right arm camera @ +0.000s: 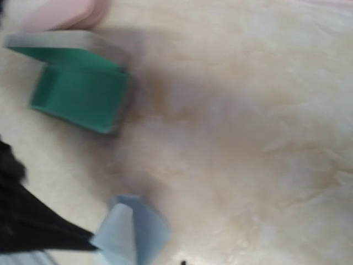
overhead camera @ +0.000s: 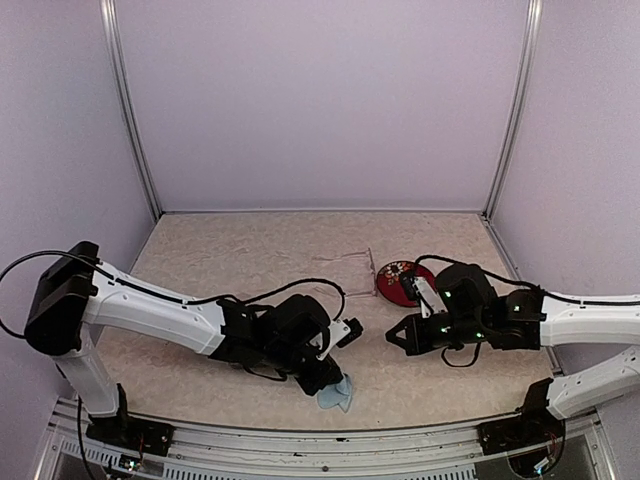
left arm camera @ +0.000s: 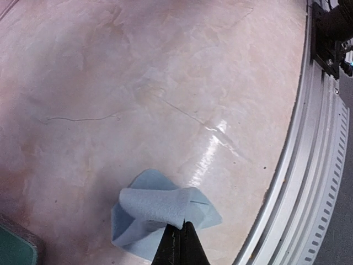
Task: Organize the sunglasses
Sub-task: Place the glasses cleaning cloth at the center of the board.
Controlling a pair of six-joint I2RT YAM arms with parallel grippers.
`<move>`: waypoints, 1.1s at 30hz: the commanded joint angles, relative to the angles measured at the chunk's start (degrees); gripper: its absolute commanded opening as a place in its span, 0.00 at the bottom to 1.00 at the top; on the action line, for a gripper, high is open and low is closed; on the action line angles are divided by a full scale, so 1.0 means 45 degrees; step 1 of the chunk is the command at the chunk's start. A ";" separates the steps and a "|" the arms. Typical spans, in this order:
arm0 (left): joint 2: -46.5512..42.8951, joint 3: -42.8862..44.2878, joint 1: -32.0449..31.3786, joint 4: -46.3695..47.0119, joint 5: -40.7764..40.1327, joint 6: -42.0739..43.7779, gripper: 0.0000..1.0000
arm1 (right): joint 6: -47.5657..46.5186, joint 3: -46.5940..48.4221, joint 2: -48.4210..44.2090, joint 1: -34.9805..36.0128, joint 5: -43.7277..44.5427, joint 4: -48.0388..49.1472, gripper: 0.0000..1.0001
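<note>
Sunglasses (overhead camera: 398, 284) lie just beyond the right tool (overhead camera: 394, 339), not touching.

A crumpled light-blue cloth (left arm camera: 160, 215) hangs from the left tool over the beige table (left arm camera: 165, 83) near an open green-lined case (right arm camera: 77, 102).

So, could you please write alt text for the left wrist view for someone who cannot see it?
The left tool, shut, pinches a folded light-blue cloth at the bottom centre, over a pale marbled table. A metal rail curves down the right side, and a green corner shows at the bottom left.
</note>
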 commanded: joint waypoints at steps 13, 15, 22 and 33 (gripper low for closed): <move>-0.0630 0.1789 0.0481 0.2294 0.3935 -0.0191 0.00 | -0.0350 -0.0652 0.1297 -0.1732 -0.0225 0.0874 0.26; -0.0739 0.1640 0.0402 0.2534 0.4140 -0.0368 0.00 | -0.0476 -0.0750 0.0571 -0.2127 -0.0149 0.0543 0.29; 0.0178 -0.0075 0.1048 0.1845 0.2622 -0.1153 0.07 | -0.0893 -0.0835 -0.0231 -0.2520 -0.0016 -0.0331 0.40; -0.0387 -0.1429 0.0004 0.0817 0.1709 -0.0125 0.33 | -0.0322 -0.1701 0.0931 -0.1725 -0.1349 0.0721 0.52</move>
